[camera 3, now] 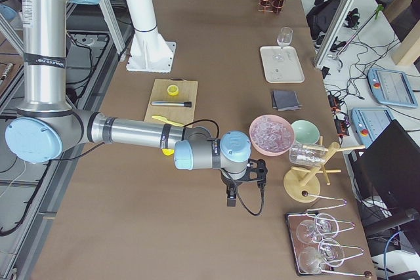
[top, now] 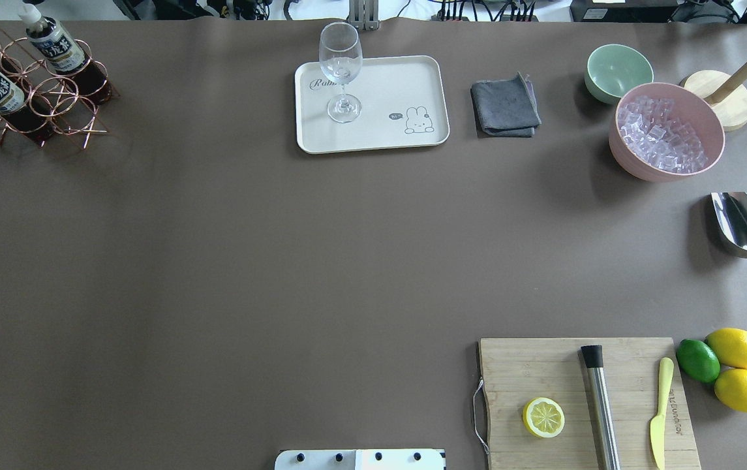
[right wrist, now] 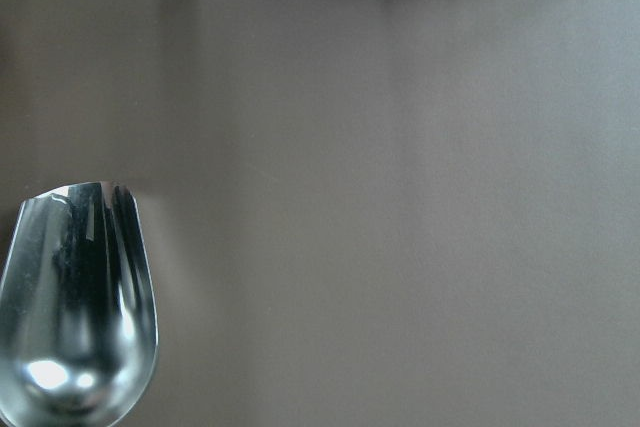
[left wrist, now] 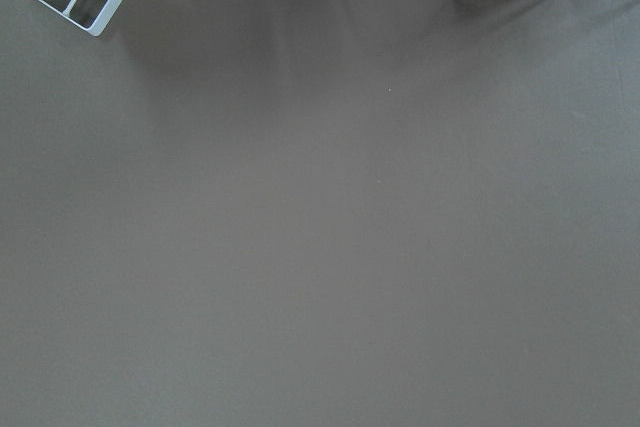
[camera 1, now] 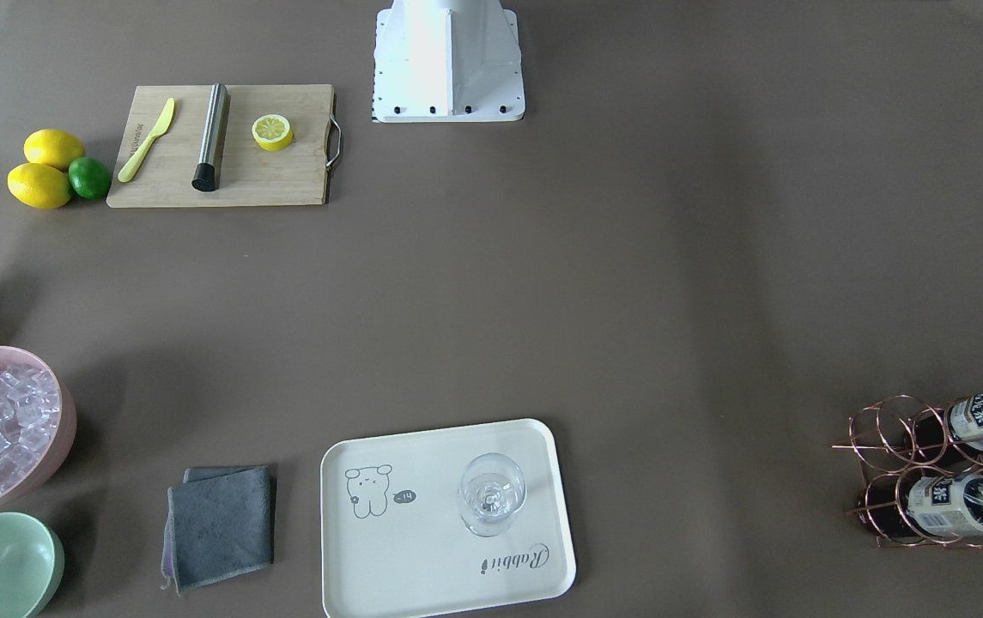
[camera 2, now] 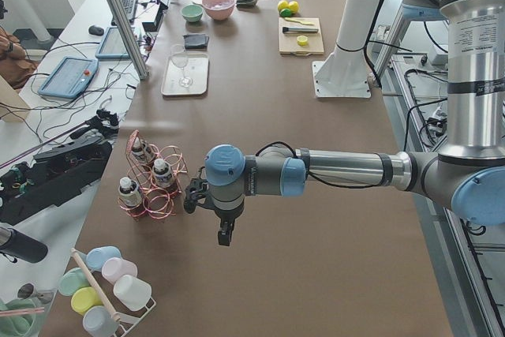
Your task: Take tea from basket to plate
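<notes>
We see a matt brown table (top: 216, 261), a shiny copper-wire basket (top: 48, 104), a mirror-polished steel scoop (top: 742, 225), a bare-wood board (top: 530, 365), a grey cloth (top: 503, 108).

Wine glass (top: 341, 72) upright on plate (top: 386, 85)

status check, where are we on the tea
Left tool near basket, right tool near scoop; open or shut, cannot tell. Tea in basket, untouched. Wine glass on plate, free space beside it.
</notes>
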`<state>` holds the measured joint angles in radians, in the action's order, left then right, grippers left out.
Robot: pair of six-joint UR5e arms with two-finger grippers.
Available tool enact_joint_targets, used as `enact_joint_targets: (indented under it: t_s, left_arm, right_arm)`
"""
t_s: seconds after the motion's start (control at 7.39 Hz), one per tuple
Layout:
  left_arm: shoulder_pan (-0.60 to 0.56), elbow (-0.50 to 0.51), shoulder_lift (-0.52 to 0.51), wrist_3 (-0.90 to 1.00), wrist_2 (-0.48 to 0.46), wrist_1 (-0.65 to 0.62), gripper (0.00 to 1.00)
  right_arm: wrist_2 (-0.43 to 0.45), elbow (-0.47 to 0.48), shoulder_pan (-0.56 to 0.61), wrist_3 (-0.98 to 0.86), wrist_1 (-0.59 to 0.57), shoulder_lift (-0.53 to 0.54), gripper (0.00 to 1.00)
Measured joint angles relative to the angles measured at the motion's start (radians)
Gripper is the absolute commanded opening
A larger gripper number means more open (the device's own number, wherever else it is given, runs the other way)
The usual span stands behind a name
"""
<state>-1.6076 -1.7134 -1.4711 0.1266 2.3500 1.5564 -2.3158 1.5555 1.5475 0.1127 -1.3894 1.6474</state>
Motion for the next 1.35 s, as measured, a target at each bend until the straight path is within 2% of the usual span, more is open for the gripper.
enact_joint_targets:
  t_s: [1.08, 1.35]
  left_arm:
    - [0.0, -0.003, -0.004, -0.005, 0.0, 0.001, 0.97]
    - [0.0, -0.003, -0.016, -0.085, -0.001, 0.0, 0.97]
  right_arm:
    - [0.001, 0.031, 0.038, -0.004, 0.002, 0.049, 1.0]
    - [0.001, 0.031, 0.039, -0.004, 0.003, 0.048, 1.0]
